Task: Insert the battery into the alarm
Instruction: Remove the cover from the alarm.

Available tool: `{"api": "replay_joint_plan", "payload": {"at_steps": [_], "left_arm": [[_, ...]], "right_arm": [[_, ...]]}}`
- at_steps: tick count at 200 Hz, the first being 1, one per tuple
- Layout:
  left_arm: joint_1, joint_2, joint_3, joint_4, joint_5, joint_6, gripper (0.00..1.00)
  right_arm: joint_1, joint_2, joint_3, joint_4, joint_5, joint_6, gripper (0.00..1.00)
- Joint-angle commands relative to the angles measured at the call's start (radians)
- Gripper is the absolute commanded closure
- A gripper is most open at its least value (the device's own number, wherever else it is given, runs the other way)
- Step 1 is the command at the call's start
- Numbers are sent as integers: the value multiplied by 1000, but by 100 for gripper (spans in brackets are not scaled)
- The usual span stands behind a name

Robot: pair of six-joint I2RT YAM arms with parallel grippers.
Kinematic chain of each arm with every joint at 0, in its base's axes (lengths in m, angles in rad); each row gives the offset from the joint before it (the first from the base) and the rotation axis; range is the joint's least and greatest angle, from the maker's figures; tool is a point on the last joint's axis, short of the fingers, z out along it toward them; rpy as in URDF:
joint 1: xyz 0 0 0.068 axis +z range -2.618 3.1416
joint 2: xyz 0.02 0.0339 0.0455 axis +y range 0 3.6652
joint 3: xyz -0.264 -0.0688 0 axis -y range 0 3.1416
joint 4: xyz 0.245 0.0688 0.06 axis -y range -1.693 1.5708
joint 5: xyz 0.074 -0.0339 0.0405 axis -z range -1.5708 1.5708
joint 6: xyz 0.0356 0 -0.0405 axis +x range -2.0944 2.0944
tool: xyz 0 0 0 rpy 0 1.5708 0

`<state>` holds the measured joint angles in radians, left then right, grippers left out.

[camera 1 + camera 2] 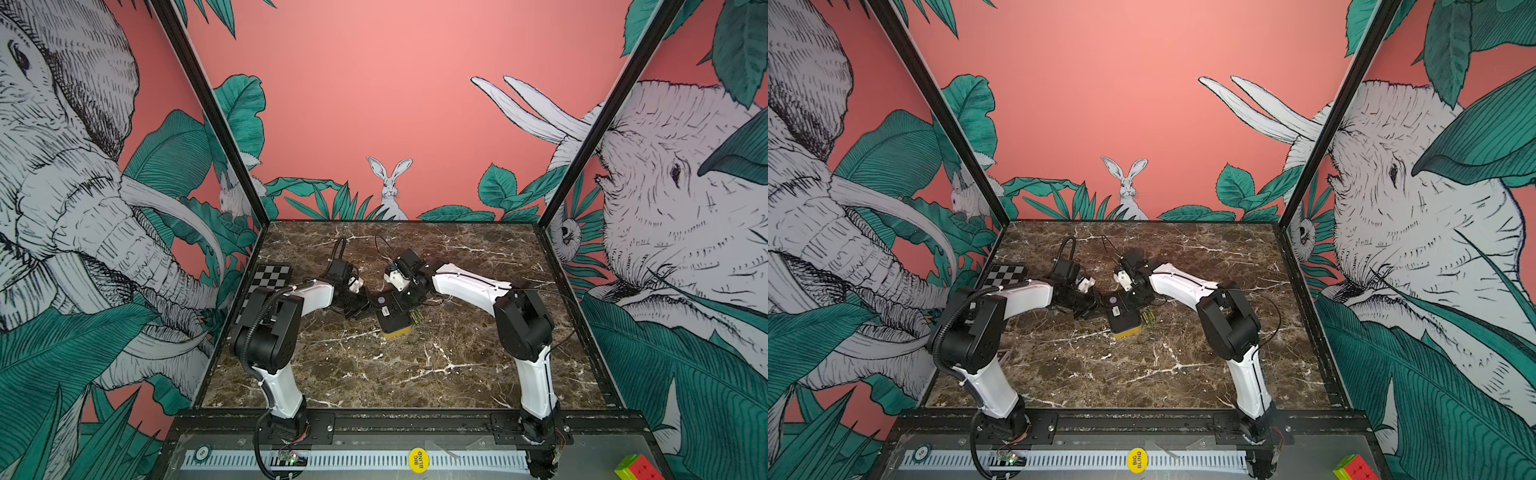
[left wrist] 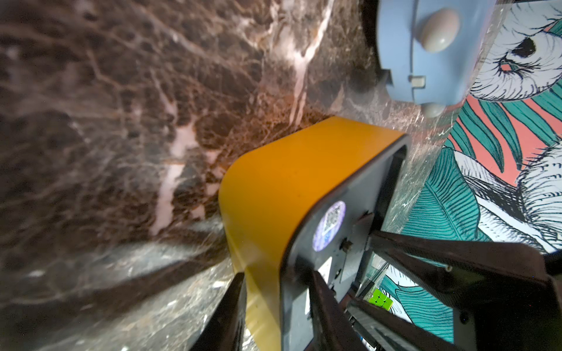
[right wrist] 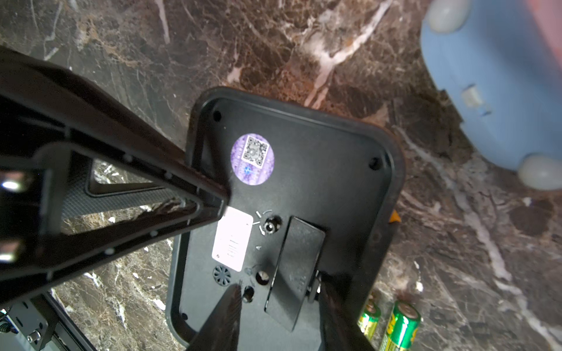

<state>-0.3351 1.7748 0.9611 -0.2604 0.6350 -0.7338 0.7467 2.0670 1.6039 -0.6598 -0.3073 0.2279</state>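
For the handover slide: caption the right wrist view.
Right gripper straddles the black plastic battery cover on the black-backed yellow alarm; green cylindrical batteries lie alongside.

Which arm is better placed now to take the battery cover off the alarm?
Right. The right gripper straddles the battery cover, with the batteries beside it; the left gripper is clamped on the edge of the alarm.

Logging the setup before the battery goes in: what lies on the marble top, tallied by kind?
alarm: 1
batteries: 2 in clear view
blue object: 1
checkerboard: 1
Total: 5
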Motion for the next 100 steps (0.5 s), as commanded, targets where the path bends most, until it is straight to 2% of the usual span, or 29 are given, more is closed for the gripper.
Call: {"api": "replay_joint_plan", "payload": {"at_steps": [1,100], "left_arm": [[-10,40,-27,-35,-74,-11,64],[-10,46,-25,-36,-73,-11,64]], "right_arm": [[6,26,22,-39,18,-1,57],[5,-45,-45,109,-201,9,64]]}}
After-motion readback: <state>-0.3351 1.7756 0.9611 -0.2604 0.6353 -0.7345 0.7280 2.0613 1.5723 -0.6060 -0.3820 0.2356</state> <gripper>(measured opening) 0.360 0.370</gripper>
